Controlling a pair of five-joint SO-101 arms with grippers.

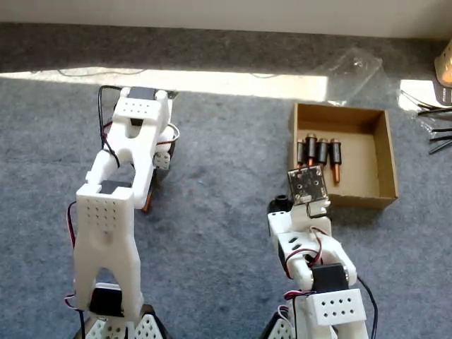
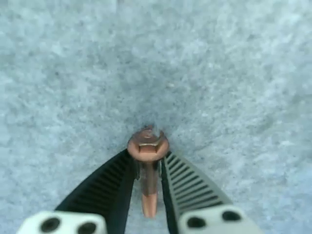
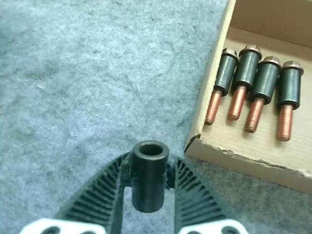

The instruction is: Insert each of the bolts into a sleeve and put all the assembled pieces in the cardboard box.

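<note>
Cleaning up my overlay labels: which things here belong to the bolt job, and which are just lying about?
Job: bolt in left gripper; sleeve in right gripper; four assembled pieces in cardboard box.
Lying about: clear plastic bag; black cables.

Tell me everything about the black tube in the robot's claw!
The sleeve is a short, dark, round tube that looks like dull metal. Its open end faces the camera, showing a hollow hole with nothing inside. It is clamped between the two black ribbed fingers of the right claw, which press on its sides. It is over the grey carpet, beside a corner of the cardboard box and apart from it.
</note>
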